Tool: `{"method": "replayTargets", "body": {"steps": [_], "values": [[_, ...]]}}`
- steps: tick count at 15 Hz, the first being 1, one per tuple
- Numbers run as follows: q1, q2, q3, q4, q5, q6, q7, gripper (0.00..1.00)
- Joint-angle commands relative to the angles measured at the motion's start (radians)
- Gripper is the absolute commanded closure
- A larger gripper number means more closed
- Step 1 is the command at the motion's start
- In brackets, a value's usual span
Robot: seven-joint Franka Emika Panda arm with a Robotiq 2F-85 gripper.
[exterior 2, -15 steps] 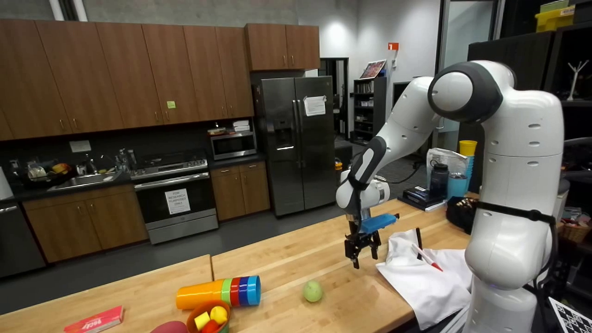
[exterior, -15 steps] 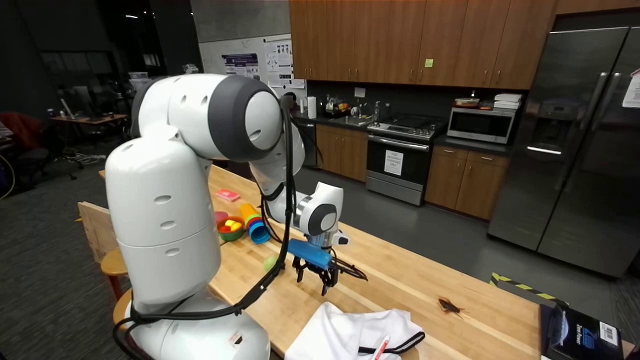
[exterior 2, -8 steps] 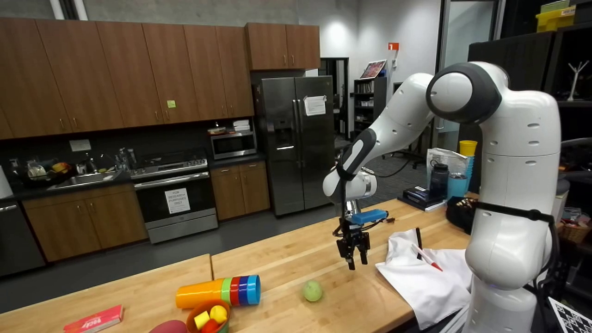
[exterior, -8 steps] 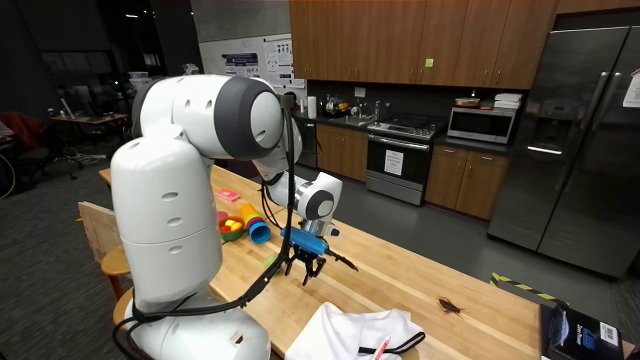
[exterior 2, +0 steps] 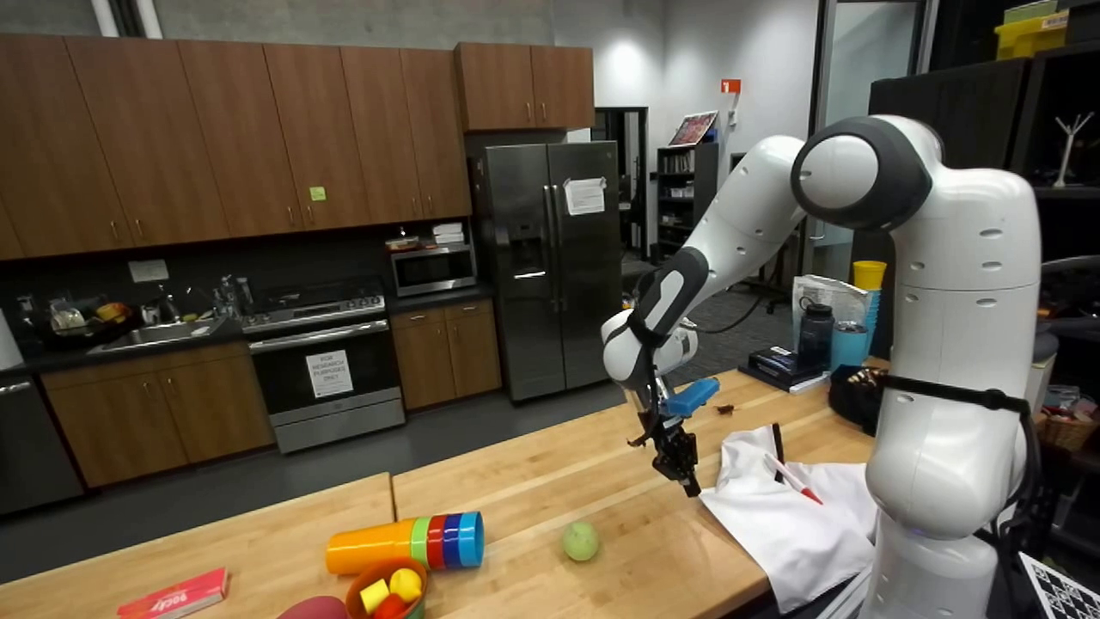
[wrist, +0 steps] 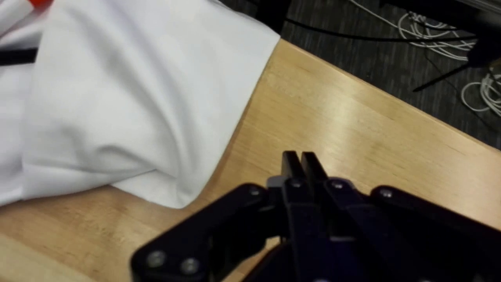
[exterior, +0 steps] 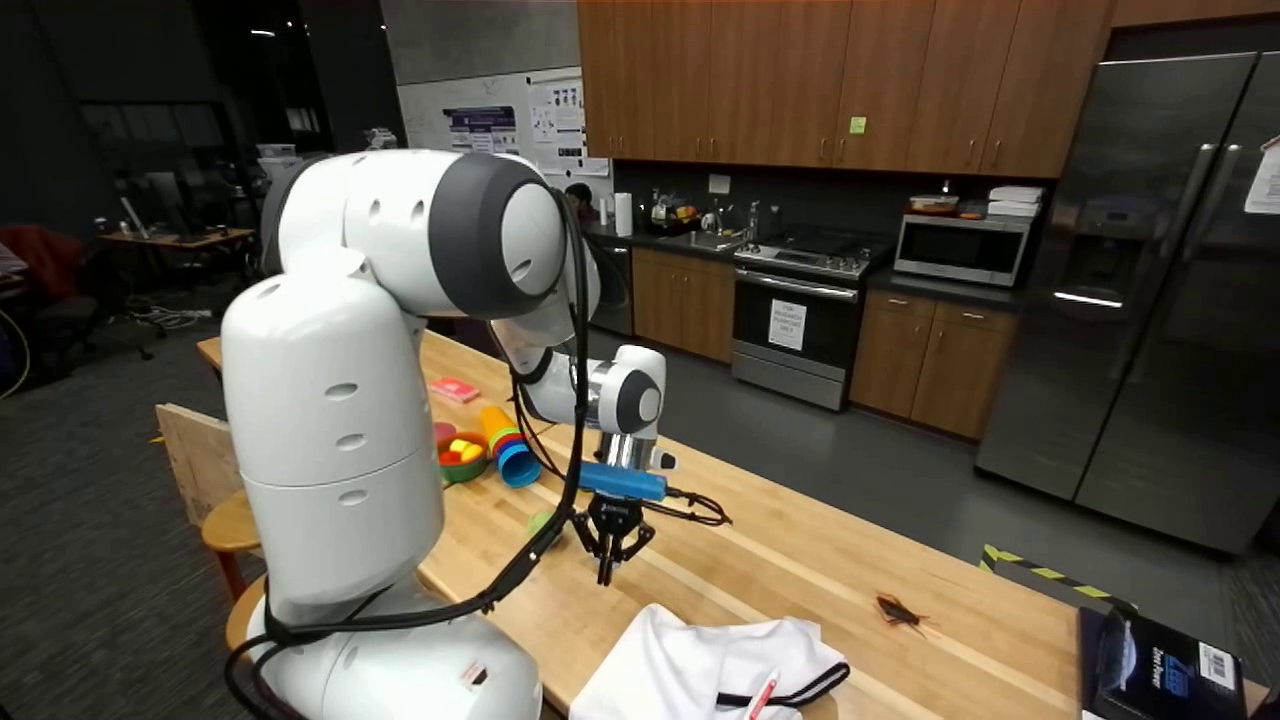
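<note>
The pincer [wrist: 299, 156] is clenched, its two fingers drawn side by side over bare wood of the table [wrist: 344, 129]. Nearest to it lies a creased white cloth [wrist: 137, 98], to the pincer's left in the wrist view and apart from the fingers. A red-and-white pen [exterior 2: 795, 479] rests on the cloth, farther from the pincer. On the pincer's side away from the cloth, a light green ball [exterior 2: 581, 541] sits near but apart.

Past the ball, well apart from the pincer, a stack of nested cups [exterior 2: 408, 543] lies on its side: orange, green, red, dark blue and light blue, mouth end turned toward the pincer. Just beside the cups, a bowl [exterior: 463, 475], orange at the rim and green below, holds a yellow block [exterior 2: 375, 595], a yellow rounded piece [exterior 2: 406, 585] and a red piece [exterior 2: 392, 607].

Beyond the cloth from the pincer, a dark bottle [exterior 2: 815, 335] and a light blue tumbler [exterior 2: 849, 346] stand upright, their contents unclear.
</note>
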Motion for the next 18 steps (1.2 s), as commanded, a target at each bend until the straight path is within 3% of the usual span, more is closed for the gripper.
{"method": "replayTargets", "body": {"steps": [1, 7, 8, 11, 13, 15, 18], "values": [[0.048, 0.033, 0.039, -0.005, -0.077, 0.107, 0.001, 1.0], [0.205, 0.223, 0.175, 0.142, -0.065, 0.274, 0.112, 1.0], [0.121, 0.101, 0.131, 0.009, -0.06, 0.317, -0.048, 1.0], [0.1, 0.119, 0.113, 0.011, -0.071, 0.362, -0.112, 1.0], [0.078, 0.089, 0.106, -0.046, -0.076, 0.401, -0.161, 1.0], [0.014, 0.089, 0.073, -0.048, -0.063, 0.449, -0.235, 1.0], [-0.023, 0.062, 0.052, -0.084, -0.05, 0.553, -0.247, 1.0]]}}
